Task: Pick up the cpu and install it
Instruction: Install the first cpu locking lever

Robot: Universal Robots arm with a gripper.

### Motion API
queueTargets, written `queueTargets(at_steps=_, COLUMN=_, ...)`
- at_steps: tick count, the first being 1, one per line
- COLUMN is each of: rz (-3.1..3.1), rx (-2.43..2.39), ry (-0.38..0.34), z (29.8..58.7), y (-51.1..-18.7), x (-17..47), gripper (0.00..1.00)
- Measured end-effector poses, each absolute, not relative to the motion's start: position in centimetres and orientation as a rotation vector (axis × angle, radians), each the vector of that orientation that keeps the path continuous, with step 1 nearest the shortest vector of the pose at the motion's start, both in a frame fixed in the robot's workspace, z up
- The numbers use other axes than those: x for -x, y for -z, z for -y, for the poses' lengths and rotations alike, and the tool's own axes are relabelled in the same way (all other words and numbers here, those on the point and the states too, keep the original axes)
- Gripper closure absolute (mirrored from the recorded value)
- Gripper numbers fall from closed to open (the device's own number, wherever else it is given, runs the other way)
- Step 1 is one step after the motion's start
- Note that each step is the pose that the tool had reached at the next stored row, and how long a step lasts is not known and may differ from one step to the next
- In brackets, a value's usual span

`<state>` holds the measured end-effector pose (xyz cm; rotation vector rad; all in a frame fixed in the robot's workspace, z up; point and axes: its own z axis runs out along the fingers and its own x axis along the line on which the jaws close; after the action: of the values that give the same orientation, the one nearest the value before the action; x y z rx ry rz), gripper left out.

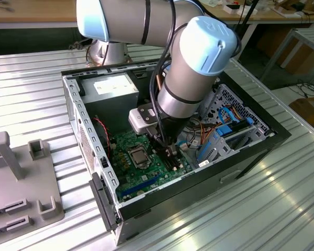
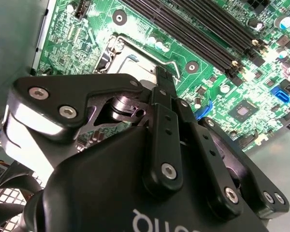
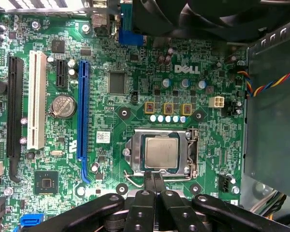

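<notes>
You see the cpu point(image 3: 161, 152) seated in the socket point(image 3: 160, 153) on the motherboard point(image 3: 111, 96); your gripper point(image 3: 153, 180) hovers beside it, fingers together, holding nothing.

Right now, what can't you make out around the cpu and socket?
- Whether the cpu is fully seated: the first wrist view looks from above.
- The socket's near half, second wrist view: the gripper body covers it.
- The socket's latch state: its lever's end runs under the gripper.
</notes>
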<state>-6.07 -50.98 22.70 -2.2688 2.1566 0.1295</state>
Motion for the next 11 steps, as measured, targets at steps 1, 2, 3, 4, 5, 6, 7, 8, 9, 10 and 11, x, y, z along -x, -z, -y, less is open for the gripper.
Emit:
queueTargets(at_steps=1, rz=-2.157, rx=2.269, ry=-0.129, z=50.98, y=-22.70, x=6.11, gripper=0.89)
queueTargets(at_steps=2, rz=-2.156, rx=2.269, ry=-0.129, z=50.97, y=-22.70, x=6.17, gripper=0.89)
queueTargets(at_steps=3, rz=-2.156, rx=2.269, ry=-0.130, z=50.97, y=-22.70, x=6.22, gripper=0.89)
queueTargets(at_steps=4, rz=-2.157, rx=2.269, ry=-0.129, z=50.96, y=-22.70, x=6.27, gripper=0.89)
queueTargets(at_steps=5, rz=-2.156, rx=2.269, ry=-0.129, z=50.96, y=-22.70, x=6.32, gripper=0.89)
queueTargets(at_steps=6, rz=-2.156, rx=2.269, ry=-0.129, z=50.95, y=-22.70, x=6.36, gripper=0.89)
queueTargets(at_steps=7, rz=-2.157, rx=2.269, ry=-0.129, z=50.95, y=-22.70, x=6.41, gripper=0.89)
queueTargets(at_steps=8, rz=-2.156, rx=2.269, ry=-0.130, z=50.95, y=-22.70, x=6.45, gripper=0.89)
queueTargets(at_steps=9, rz=-2.156, rx=2.269, ry=-0.129, z=50.94, y=-22.70, x=6.50, gripper=0.89)
queueTargets(at_steps=10, rz=-2.157, rx=2.269, ry=-0.129, z=50.93, y=-22.70, x=6.60, gripper=0.89)
queueTargets(at_steps=11, rz=-2.157, rx=2.269, ry=-0.129, z=50.92, y=-22.70, x=6.70, gripper=0.89)
